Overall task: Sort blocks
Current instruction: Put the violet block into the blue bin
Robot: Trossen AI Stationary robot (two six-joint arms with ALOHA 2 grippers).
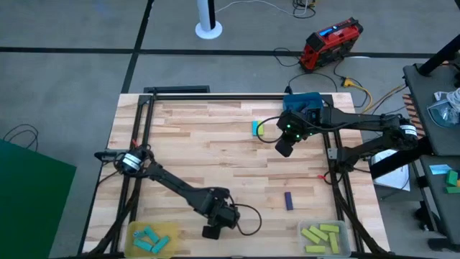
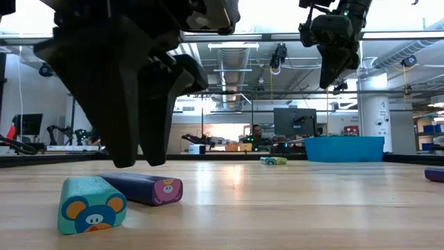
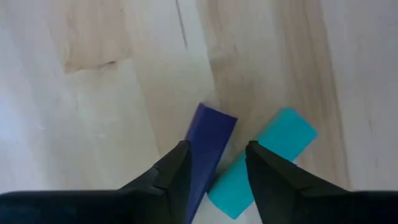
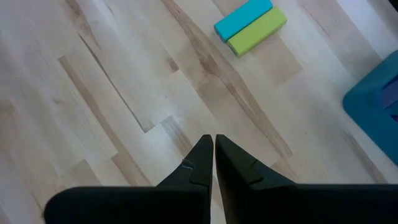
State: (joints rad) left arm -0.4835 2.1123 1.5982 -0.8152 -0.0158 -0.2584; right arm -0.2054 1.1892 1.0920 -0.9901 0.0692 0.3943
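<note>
Nearest you in the low view lies a cyan block [image 2: 91,204] with a cartoon mouse face on its end, touching a dark purple block [image 2: 144,188] with a pink pig face; your left hand [image 2: 139,97] hangs just above them, fingers apart and pointing down. Far back, your right hand [image 2: 331,66] hangs high, fingers together and holding nothing, with a cyan-and-green pair of blocks [image 2: 273,160] small on the worktop [image 2: 291,208] beside a blue tray [image 2: 344,148]. From above, you see what the low view hides: the left arm stretched to the near edge between a yellow tray [image 1: 133,232] holding cyan blocks [image 1: 152,239] and a clear tray [image 1: 303,229] holding green blocks [image 1: 320,237], and a lone purple block [image 1: 288,201] lying apart. Your left wrist view shows the purple bar's end between the open fingers [image 3: 177,171], the cyan bar angled against it. Your right wrist view shows closed fingertips [image 4: 202,158] over bare wood, the pair well apart.
</note>
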